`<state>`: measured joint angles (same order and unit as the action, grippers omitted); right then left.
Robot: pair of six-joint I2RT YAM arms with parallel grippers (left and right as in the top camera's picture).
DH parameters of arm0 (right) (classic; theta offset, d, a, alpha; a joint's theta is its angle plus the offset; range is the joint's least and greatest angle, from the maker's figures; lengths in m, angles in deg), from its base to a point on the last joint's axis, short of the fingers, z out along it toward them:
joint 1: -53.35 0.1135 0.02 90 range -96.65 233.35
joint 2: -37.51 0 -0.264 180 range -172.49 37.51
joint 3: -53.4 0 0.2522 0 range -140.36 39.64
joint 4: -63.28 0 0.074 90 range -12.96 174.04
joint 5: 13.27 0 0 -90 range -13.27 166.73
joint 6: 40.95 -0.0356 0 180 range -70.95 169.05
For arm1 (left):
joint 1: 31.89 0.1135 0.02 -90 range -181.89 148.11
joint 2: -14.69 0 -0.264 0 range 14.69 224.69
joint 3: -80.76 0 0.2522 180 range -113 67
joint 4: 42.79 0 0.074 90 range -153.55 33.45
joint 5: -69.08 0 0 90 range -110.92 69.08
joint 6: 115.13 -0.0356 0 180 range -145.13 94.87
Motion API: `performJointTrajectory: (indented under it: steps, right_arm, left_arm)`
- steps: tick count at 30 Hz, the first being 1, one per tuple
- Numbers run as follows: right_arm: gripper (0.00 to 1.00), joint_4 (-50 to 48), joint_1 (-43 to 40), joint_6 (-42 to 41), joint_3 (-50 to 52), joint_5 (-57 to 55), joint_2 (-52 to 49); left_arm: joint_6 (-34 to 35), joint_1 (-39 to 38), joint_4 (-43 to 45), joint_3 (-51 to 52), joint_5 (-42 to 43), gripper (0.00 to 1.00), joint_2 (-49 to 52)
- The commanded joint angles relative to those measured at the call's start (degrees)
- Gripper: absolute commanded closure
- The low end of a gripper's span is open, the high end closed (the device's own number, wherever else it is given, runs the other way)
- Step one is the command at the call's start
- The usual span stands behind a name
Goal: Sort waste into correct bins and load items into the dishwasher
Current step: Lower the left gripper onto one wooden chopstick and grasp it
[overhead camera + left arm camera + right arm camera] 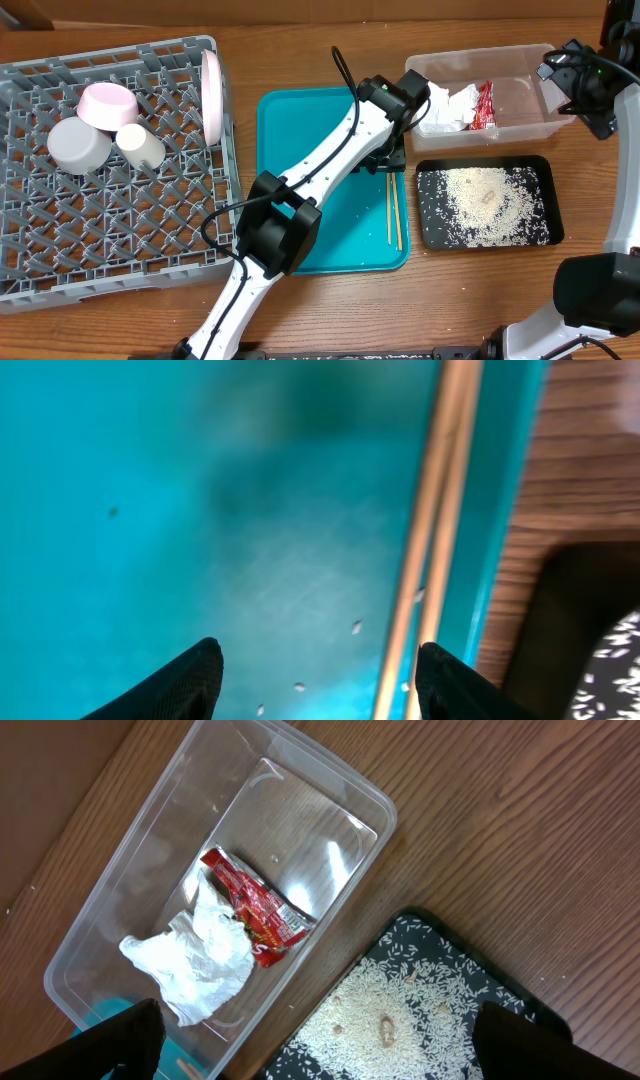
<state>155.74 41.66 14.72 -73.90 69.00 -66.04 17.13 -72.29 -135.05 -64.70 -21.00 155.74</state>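
Along the right edge of the teal tray (300, 130) the chopsticks (393, 210) are laid side by side; they are straddled by the left gripper (325, 665), its fingers apart; just right of the tray, rice (485, 200) is spread in the black tray (555, 215); behind that, a napkin (450, 105) and a red wrapper (484, 105) are seen in the clear tub (520, 60), under the right gripper (325, 1030), its fingers spread wide; left of the teal tray the dish rack (60, 270) is set.
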Motion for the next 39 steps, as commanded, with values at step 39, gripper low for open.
performJointTrajectory:
  steps: [39]
  right_arm:
    - [0.0,-0.13,-0.17,-0.13,-1.29,-0.17,1.64]
  left_arm:
    - [-0.87,-2.38,7.26,9.97,-2.49,0.43,1.18]
